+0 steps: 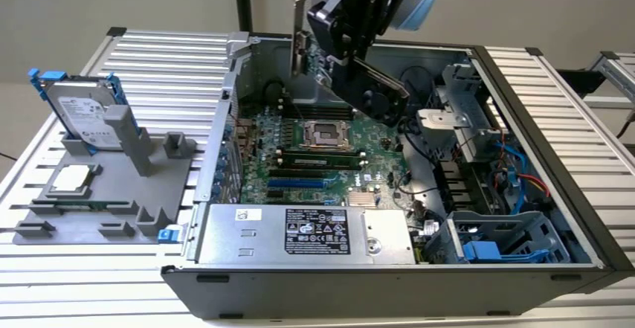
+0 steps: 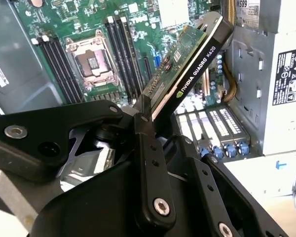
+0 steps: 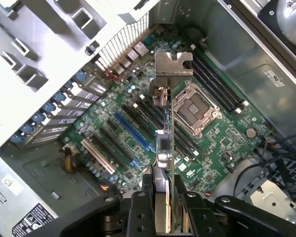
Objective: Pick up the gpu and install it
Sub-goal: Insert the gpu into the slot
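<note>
First wrist view: gripper (image 3: 165, 195) pinching the gpu (image 3: 165, 143) by one end, edge-on above the motherboard (image 3: 222, 143), clear of the case walls (image 3: 227, 29).

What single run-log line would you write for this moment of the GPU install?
claw: shut on gpu | gpu: held over the motherboard inside the open computer case, not seated in a slot
</note>
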Available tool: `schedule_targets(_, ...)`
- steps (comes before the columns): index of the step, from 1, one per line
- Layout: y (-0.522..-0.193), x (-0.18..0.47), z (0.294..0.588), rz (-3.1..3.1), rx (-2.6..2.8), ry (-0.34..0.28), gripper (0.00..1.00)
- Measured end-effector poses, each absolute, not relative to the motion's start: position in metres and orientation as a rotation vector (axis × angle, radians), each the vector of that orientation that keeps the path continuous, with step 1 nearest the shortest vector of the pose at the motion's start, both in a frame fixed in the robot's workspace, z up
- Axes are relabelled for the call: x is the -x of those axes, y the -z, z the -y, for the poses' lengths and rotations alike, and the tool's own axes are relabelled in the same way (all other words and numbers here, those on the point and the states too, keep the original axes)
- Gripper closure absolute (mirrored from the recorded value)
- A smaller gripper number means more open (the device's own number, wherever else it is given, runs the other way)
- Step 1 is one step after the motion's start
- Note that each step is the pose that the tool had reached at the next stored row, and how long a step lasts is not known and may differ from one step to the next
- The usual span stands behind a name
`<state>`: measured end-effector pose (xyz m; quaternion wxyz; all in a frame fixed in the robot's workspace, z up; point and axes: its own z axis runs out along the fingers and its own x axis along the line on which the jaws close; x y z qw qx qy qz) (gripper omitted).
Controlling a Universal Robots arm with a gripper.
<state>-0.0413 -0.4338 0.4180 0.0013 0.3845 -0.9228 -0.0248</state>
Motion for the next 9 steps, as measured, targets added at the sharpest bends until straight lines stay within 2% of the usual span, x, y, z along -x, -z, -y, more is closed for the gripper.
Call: schedule_targets(9,-0.418,0.0413,0.4338,2.837,-1.336,0.078,1.0)
